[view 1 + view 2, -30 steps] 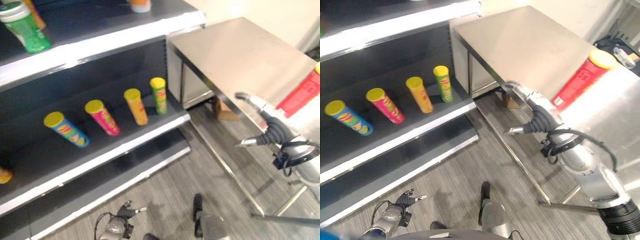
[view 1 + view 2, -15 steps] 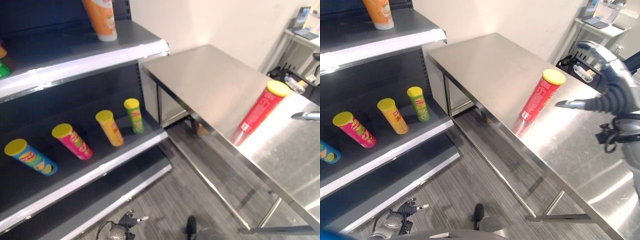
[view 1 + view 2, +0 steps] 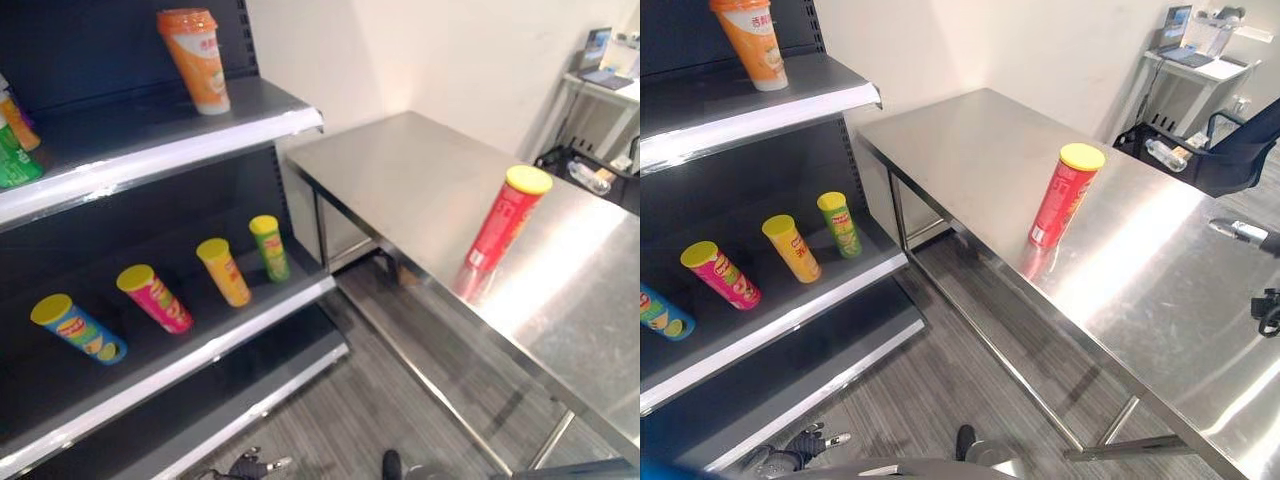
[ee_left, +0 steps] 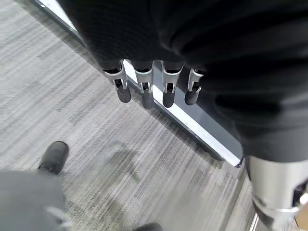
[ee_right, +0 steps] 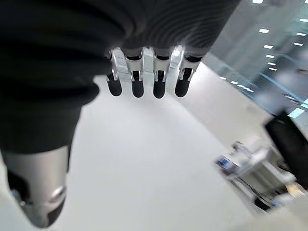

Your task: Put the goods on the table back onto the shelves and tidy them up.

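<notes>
— Presently, where does the item stand?

— The tall red cylindrical can with a yellow lid (image 3: 1065, 196) stands upright on the bare steel surface (image 3: 970, 150), long axis vertical, well apart from the dark shelf unit (image 3: 190, 120).

— Nearest hand?

— In my judgement the right hand (image 5: 144, 77); a fingertip of it shows at the right edge of the right eye view, with the can lying towards the shelves from it. Its fingers point upward, spread open, holding nothing.

— The other?

— The left hand (image 4: 154, 84) hangs low over the wood-grain floor (image 4: 72, 110), fingers loosely extended and empty.

— Shelf stock?

— Four smaller yellow-lidded cans (image 3: 225, 270) sit on the middle shelf.
</notes>
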You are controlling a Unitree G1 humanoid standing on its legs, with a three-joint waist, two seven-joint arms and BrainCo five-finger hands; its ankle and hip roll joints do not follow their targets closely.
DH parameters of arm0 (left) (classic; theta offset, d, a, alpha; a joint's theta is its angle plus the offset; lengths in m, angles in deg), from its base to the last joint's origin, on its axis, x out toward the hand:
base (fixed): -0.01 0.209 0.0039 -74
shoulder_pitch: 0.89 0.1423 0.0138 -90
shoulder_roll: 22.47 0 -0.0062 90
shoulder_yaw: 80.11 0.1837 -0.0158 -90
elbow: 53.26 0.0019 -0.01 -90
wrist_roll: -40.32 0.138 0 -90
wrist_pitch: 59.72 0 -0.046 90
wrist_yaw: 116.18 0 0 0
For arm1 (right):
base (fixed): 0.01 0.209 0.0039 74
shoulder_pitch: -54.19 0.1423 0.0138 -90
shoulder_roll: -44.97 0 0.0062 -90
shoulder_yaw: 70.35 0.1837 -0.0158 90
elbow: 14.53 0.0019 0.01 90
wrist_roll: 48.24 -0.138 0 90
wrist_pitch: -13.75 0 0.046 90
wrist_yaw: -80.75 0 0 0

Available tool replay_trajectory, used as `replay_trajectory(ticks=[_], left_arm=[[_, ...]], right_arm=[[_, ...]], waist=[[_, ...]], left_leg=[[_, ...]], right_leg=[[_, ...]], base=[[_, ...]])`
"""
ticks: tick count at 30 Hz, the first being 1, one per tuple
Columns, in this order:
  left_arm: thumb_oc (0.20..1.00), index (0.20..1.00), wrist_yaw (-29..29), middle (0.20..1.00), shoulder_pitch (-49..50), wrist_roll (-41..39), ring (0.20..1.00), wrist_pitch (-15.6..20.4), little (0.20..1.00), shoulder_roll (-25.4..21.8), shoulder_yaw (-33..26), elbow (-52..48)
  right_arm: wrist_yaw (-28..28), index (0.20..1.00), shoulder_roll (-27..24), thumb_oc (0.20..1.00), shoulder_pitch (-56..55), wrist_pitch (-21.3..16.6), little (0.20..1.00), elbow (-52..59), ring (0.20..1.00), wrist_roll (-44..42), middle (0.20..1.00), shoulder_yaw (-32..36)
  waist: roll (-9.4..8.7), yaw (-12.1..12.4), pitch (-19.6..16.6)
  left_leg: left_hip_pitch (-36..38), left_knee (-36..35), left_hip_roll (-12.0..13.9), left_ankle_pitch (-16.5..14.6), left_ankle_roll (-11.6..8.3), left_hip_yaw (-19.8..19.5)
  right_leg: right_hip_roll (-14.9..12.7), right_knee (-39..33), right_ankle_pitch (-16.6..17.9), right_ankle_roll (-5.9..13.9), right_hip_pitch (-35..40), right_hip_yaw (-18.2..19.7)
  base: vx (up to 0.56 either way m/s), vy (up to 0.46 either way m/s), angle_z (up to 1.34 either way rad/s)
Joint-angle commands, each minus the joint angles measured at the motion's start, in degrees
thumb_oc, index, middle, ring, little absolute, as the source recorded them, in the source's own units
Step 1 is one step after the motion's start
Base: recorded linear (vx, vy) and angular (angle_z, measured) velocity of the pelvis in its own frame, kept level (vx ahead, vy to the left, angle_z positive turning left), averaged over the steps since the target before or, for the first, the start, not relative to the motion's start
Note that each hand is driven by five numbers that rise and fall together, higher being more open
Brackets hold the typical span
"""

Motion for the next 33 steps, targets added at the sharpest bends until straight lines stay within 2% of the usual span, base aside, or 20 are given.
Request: replay_trajectory(ticks=[1, 2, 4, 8, 14, 20, 25, 33], left_arm=[[1.0, 1.0, 0.4, 1.0, -2.0, -1.6, 1.0, 1.2, 1.0, -2.4, -0.5, -1.7], [1.0, 1.0, 0.4, 1.0, -2.0, -1.6, 1.0, 1.2, 1.0, -2.3, -0.5, -1.8], [1.0, 1.0, 0.2, 1.0, -1.6, -1.8, 1.0, 1.2, 1.0, -2.4, -0.1, -1.1], [1.0, 1.0, 0.2, 1.0, -1.5, -1.2, 1.0, 1.2, 1.0, -3.1, 0.1, 0.6], [1.0, 1.0, 1.1, 1.0, -1.6, -2.8, 1.0, 1.2, 1.0, -3.1, -0.9, 0.3], [1.0, 1.0, 0.8, 1.0, -0.6, -2.5, 1.0, 1.0, 1.0, -2.6, -0.1, 0.6], [1.0, 1.0, 0.8, 1.0, 0.7, -2.2, 1.0, 0.6, 1.0, -2.1, 0.3, 2.2], [1.0, 1.0, 1.1, 1.0, 1.9, -2.3, 1.0, 0.3, 1.0, -1.8, 0.0, 3.5]], right_arm=[[-2.2, 1.0, -3.7, 1.0, 4.7, -0.8, 1.0, -2.3, 1.0, -1.8, 1.0, -0.8], [-2.2, 1.0, -3.8, 1.0, 4.9, -0.9, 1.0, -2.4, 1.0, -1.8, 1.0, -0.9], [-2.0, 1.0, -4.3, 1.0, 6.7, -0.5, 1.0, -4.0, 1.0, -2.3, 1.0, -2.4], [-0.9, 1.0, -5.3, 1.0, 8.6, 0.3, 1.0, -6.8, 1.0, -3.1, 1.0, -4.6], [0.0, 1.0, -6.5, 1.0, 11.5, 0.7, 1.0, -8.9, 1.0, -3.9, 1.0, -8.6], [1.2, 1.0, -7.3, 1.0, 13.7, 0.8, 1.0, -10.5, 1.0, -5.8, 1.0, -10.7], [1.9, 1.0, -10.7, 1.0, 18.2, 1.7, 1.0, -16.3, 1.0, -6.2, 1.0, -15.2], [1.9, 1.0, -12.3, 1.0, 23.4, 2.4, 1.0, -23.3, 1.0, -6.3, 1.0, -20.1]], waist=[[-1.94, 2.8, 1.4], [-1.98, 2.7, 1.4], [-1.5, 3.0, 1.0], [-0.99, 3.0, -0.6], [-1.38, 3.9, -1.1], [-1.45, 4.9, -1.6], [-1.53, 6.3, -1.8], [-1.3, 7.7, -1.8]], left_leg=[[-9.4, -10.2, -6.1, 4.5, 1.23, -7.3], [-9.2, -10.6, -6.2, 4.6, 1.29, -7.2], [-7.3, -13.9, -8.7, 3.3, 2.12, -9.8], [-3.4, -18.4, -10.4, 4.2, 2.5, -6.7], [-1.1, -20.2, -11.5, 4.0, 3.08, -5.5], [-0.1, -20.8, -11.9, 4.0, 3.31, -5.4], [0.0, -21.1, -11.9, 4.5, 3.25, -5.9], [-0.2, -21.1, -11.7, 5.1, 3.02, -6.9]], right_leg=[[-3.9, 0.9, -9.4, 6.85, 6.4, -2.5], [-4.0, 0.9, -9.4, 6.92, 6.4, -2.5], [-4.3, 1.1, -9.2, 7.57, 6.2, -1.5], [-5.7, 2.4, -8.9, 8.3, 5.8, -1.0], [-7.0, 3.9, -8.9, 8.8, 5.5, -1.0], [-7.4, 4.1, -8.8, 9.1, 5.9, -1.8], [-7.6, 4.0, -8.8, 9.07, 6.5, -2.9], [-7.5, 3.9, -9.1, 8.91, 7.4, -4.4]], base=[[-0.03, 0.094, 0.24], [0.06, 0.108, 0.17], [0.11, 0.11, -0.3], [0.13, 0.137, -0.31], [0.06, 0.051, -0.15], [0.03, 0.015, 0.07], [0.02, -0.01, 0.11], [0.0, -0.021, 0.1]])
